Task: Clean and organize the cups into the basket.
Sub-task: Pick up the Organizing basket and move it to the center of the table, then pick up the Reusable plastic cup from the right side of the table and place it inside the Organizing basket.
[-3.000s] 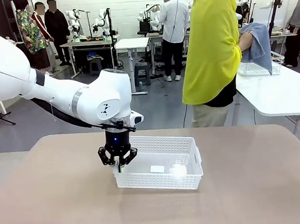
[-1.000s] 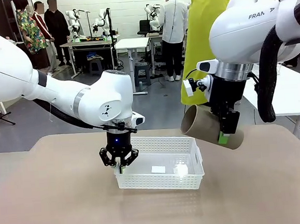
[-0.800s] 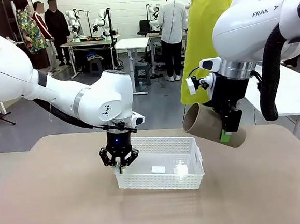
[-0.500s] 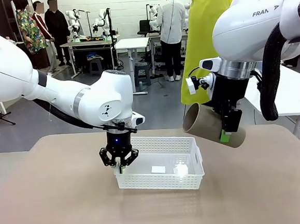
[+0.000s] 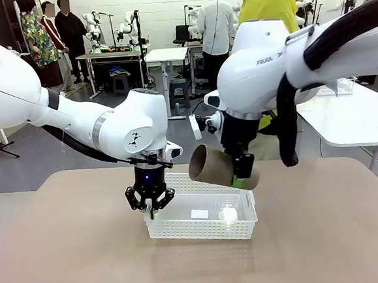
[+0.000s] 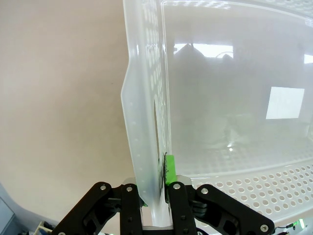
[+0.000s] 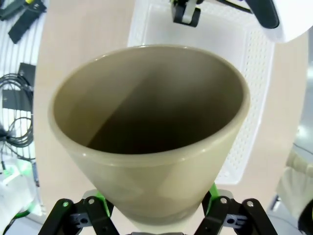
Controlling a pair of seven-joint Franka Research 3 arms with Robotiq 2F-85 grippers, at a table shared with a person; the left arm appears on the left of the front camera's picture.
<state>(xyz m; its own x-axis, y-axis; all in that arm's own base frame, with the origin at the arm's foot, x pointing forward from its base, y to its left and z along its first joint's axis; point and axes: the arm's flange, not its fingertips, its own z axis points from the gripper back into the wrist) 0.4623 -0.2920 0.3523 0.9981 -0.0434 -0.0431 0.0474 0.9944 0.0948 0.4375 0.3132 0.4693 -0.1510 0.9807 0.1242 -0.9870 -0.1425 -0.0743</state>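
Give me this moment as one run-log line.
left jaws: shut on basket left wall | right jaws: holding tan cup tilted, above basket's far right | phase: cup not yet in basket

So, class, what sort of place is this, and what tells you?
Probably a robotics lab or test workshop: the left gripper pinches the basket wall, the right gripper holds a tan cup beside it, and people stand among white worktables behind.

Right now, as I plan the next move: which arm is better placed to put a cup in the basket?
Right. The right end effector holds a tan cup above the basket, near its far side; the left end effector is shut on the basket wall.
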